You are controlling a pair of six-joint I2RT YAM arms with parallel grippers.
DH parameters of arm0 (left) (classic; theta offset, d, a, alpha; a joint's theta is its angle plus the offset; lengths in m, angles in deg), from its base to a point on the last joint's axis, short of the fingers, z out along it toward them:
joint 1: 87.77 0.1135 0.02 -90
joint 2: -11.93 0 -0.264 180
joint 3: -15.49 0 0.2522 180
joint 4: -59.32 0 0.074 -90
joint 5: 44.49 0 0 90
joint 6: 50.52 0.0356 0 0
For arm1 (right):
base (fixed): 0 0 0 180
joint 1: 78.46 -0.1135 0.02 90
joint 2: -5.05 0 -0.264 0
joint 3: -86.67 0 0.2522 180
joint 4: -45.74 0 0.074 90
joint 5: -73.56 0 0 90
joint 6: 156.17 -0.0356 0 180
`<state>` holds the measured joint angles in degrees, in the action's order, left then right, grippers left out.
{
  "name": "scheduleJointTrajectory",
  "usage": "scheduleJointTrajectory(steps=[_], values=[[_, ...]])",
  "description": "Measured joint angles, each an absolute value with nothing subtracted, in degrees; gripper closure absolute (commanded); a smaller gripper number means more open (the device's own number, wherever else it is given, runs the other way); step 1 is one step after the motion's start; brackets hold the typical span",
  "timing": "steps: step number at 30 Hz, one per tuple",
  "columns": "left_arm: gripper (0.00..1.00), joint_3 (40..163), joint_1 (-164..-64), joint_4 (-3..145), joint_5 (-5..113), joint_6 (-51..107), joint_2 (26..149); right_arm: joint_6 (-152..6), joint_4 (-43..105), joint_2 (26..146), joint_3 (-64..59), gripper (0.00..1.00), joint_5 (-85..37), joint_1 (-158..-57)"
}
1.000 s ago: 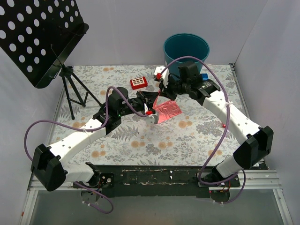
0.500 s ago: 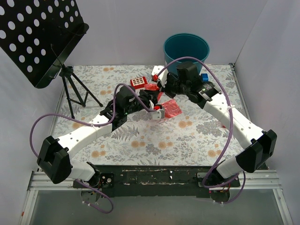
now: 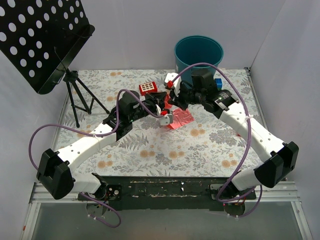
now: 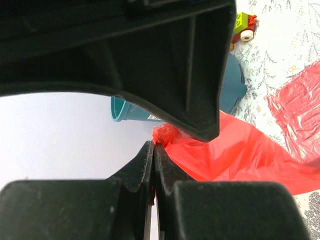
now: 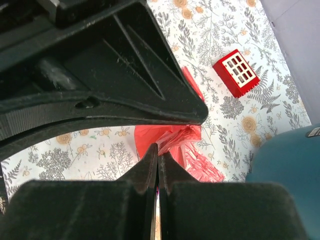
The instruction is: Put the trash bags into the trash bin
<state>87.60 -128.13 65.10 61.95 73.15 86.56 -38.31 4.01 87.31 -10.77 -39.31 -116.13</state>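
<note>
As I look on from behind the arms, the flowered table [image 3: 150, 150] takes up most of the booth, with a black perforated stand [image 3: 40, 35] at ten o'clock. At the far edge, about one o'clock, sits the bin [image 3: 198, 50], upright with its mouth open. Both arms reach to the middle and meet just short of it.

Between them is the bag [image 3: 182, 119]. One bunched corner is raised off the table, and the rest hangs in the air between the claws. The left claw [image 4: 154, 150] has its jaws pressed together with a knot of red film at the tips. The right claw [image 5: 156, 156] is likewise closed, pinching film from the other side. A flat red sheet shows at three o'clock in the left wrist view; it is a second bag.

From the pinch the bin lies at about one o'clock, near but not under the film. The right arm is nearer, so I'd judge the carry goes up and over the rim. A red block [image 3: 148, 88] lies at ten o'clock of the claws, and a tiny toy [image 4: 243, 25] near the bin.
</note>
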Motion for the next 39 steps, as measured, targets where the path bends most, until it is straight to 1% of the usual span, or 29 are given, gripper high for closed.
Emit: scheduleJointTrajectory(steps=[9,13,19,24,31,34,39], values=[[1.00,87.6,-128.0,64.7,68.5,73.6,85.9,-39.4,5.8,87.2,-10.5,0.99,-35.7,-115.0],[1.00,87.3,-128.0,64.0,68.5,73.7,85.6,-40.4,6.1,87.2,-10.5,0.99,-36.7,-114.9],[1.00,86.8,-128.0,63.6,66.1,74.1,86.4,-41.4,6.0,87.2,-10.7,0.99,-42.3,-116.6],[1.00,86.8,-128.1,62.7,66.1,73.5,86.5,-43.3,7.1,87.2,-10.1,0.99,-41.5,-115.6],[1.00,84.9,-128.0,64.2,67.9,73.5,83.8,-45.2,8.2,87.3,-9.8,0.99,-39.9,-111.0],[1.00,84.8,-128.0,64.0,67.6,73.3,83.4,-45.1,8.1,87.3,-9.8,0.99,-40.1,-111.9],[1.00,84.8,-128.0,62.2,65.0,73.1,85.1,-45.0,8.0,86.6,-9.3,0.99,-41.3,-116.3]])
